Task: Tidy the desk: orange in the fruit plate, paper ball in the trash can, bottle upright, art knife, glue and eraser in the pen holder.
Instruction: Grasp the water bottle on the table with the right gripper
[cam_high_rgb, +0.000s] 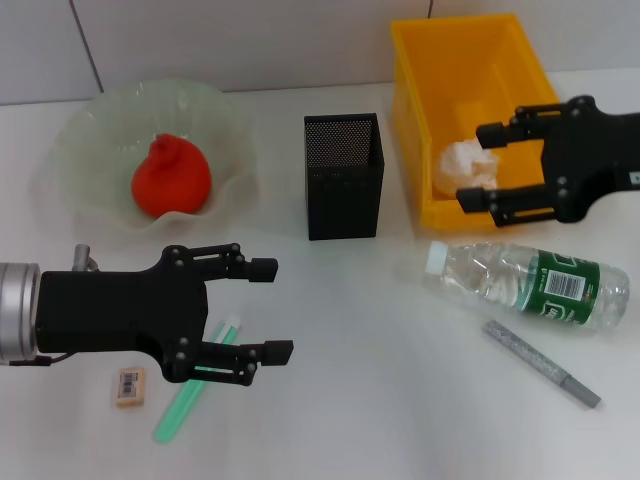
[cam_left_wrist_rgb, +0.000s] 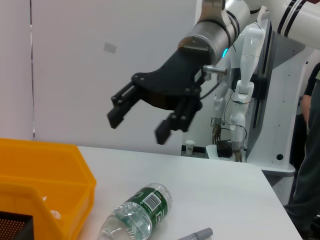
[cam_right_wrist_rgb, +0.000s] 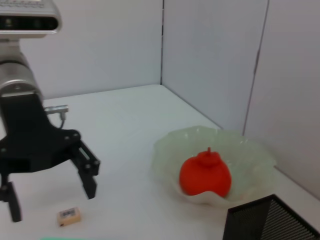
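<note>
Black mesh: the pen holder (cam_high_rgb: 343, 176) stands mid-surface and serves as landmark; nothing visible inside it.
Done already: orange (cam_high_rgb: 171, 179) lies in the fruit plate (cam_high_rgb: 95, 130) left of the holder; paper ball (cam_high_rgb: 468, 166) lies in the yellow trash can (cam_high_rgb: 432, 70) right of it.
Step in hand: judged to be the small items, starting with the glue (cam_high_rgb: 196, 381).
Left hand (cam_high_rgb: 264, 308): released and empty, fingers spread, hovering front-left of the holder above the green glue stick.
Next move: lower onto the glue, clench, carry it to the holder.
Eraser (cam_high_rgb: 129, 387): further left of the glue, barcode sticker, digits unreadable.
Right hand (cam_high_rgb: 476, 164): spread, holding nothing, over the trash can's front edge.
Bottle (cam_high_rgb: 527, 285): lying on its side, front-right of the holder; green label with barcode, brand possibly printed but illegible.
Art knife (cam_high_rgb: 541, 362): grey, just in front of the bottle.
</note>
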